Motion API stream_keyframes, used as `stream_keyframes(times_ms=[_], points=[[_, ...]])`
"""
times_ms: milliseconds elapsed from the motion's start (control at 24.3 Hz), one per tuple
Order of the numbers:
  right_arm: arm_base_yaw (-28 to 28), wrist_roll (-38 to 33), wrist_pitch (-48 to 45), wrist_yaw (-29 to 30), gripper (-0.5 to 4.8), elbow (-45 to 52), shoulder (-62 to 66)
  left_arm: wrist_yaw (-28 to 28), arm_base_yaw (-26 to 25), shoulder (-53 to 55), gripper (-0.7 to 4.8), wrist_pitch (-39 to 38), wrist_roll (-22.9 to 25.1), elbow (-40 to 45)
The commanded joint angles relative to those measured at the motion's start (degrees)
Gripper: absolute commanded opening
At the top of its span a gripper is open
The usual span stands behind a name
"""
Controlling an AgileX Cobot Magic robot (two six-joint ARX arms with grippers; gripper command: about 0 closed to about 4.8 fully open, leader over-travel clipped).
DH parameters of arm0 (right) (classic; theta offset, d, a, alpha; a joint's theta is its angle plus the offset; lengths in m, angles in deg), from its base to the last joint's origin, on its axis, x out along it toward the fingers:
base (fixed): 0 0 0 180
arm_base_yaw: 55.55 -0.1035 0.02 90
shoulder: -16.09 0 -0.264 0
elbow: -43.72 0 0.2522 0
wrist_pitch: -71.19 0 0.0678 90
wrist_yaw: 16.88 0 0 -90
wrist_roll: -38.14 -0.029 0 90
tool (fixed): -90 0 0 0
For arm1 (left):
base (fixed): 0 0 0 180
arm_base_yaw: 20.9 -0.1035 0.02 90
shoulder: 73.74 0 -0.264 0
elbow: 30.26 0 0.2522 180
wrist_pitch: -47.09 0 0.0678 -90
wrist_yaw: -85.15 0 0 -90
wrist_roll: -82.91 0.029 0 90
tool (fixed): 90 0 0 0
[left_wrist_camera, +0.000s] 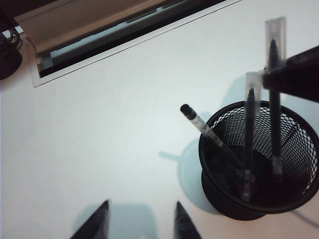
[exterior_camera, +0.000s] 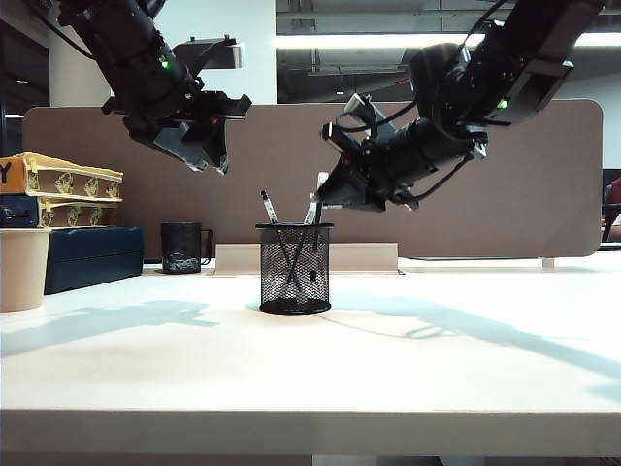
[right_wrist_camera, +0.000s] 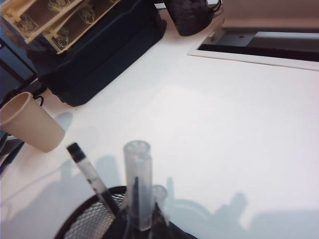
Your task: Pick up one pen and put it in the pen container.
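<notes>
You have 1 black mesh pen container point(exterior_camera: 294, 269) standing upright at the middle of the white table point(exterior_camera: 408, 369). It holds 3 pens. 1 pen with a black end point(exterior_camera: 269, 216) leans toward the left side of the exterior view, its tip resting inside the cup. 1 clear-capped pen point(left_wrist_camera: 248, 134) stands nearly upright in the cup, free of any pincer. The 3rd pen point(left_wrist_camera: 274, 89), clear barrel with a dark core, is upright with its lower end down inside the cup and its upper part pinched by your right gripper point(exterior_camera: 322, 194).

Your right gripper hangs just above the cup's rim, jaws closed on that 3rd pen; in its own wrist view the clear cap point(right_wrist_camera: 138, 184) rises between the dark fingertips. Your left gripper point(exterior_camera: 209, 160) hangs well above the table, up and to the left of the cup, jaws spread and holding nothing; its 2 dark fingertips point(left_wrist_camera: 94, 224) show over bare table beside the cup.

Also on the table: 1 beige cup point(exterior_camera: 21, 268), 1 dark mug with a handle point(exterior_camera: 182, 247), and 1 stack of boxes point(exterior_camera: 68, 218) at the far left.

Writing: the top box shows part of 1 letter, like a "Y", cut off at the frame edge; the rest cannot be read. No brand is legible on the pens.
</notes>
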Motion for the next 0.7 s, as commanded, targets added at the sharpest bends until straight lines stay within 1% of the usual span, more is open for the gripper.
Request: stream_keyframes(times_ms=[41, 205, 288, 329, 699], points=[[-0.02, 0.26, 0.24, -0.26, 0.64, -0.31, 0.24, -0.26, -0.02, -0.24, 1.61, 0.55, 0.22, -0.20], [-0.02, 0.26, 0.26, -0.24, 0.65, -0.31, 0.22, -0.22, -0.02, -0.24, 1.61, 0.57, 0.20, -0.20], [-0.02, 0.22, 0.24, -0.20, 1.11, -0.33, 0.22, -0.22, -0.02, -0.24, 1.61, 0.57, 0.22, -0.20], [-0.02, 0.22, 0.24, -0.15, 1.18, -0.33, 0.22, -0.22, -0.02, -0.24, 1.61, 0.57, 0.22, -0.20], [0.04, 0.20, -0.07, 0.20, 1.22, -0.35, -0.42, -0.28, -0.42, -0.26, 1.61, 0.59, 0.20, -0.22]])
